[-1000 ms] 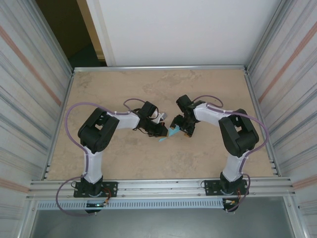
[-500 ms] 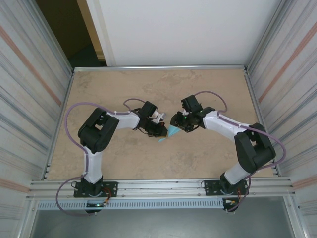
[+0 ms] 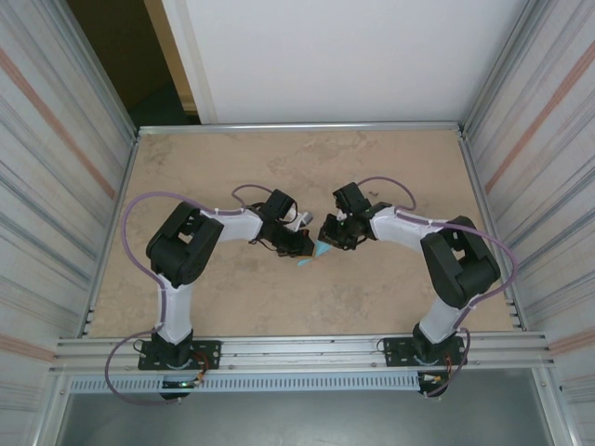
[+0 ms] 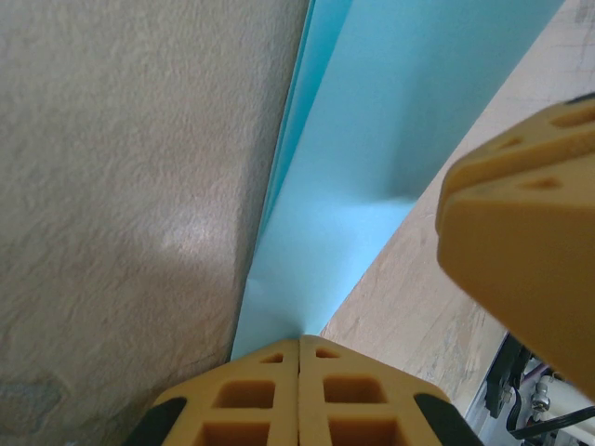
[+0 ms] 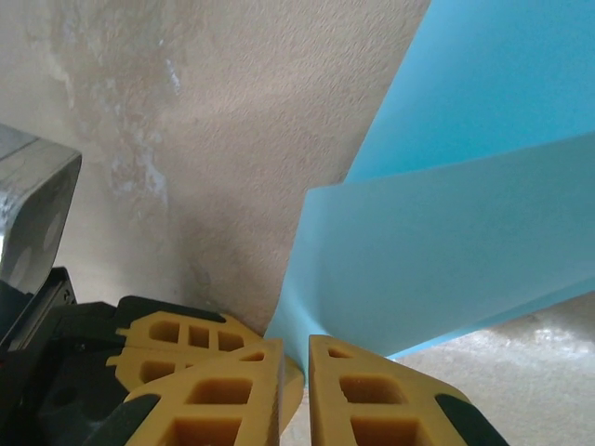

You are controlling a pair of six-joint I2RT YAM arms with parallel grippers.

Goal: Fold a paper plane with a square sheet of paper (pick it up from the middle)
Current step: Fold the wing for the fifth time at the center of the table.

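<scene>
The paper plane is a small light-blue folded pointed shape held just above the table's middle, between my two grippers. My left gripper is shut on its left edge; in the left wrist view the yellow fingertips meet on the paper plane, which rises away as a creased blue strip. My right gripper stands part open near the opposite side. In the right wrist view its jaws stand a sliver apart with the paper plane seen beyond the gap. The left fingers sit close beside them.
Beige tabletop with a metal frame rail along the near edge and corrugated walls on both sides. The two wrists nearly touch at the centre, and the right gripper's yellow finger looms in the left wrist view.
My right gripper has nearly closed from wide open near the paper, and its arm shifted around meanwhile. The left gripper stayed shut and still on the paper.
</scene>
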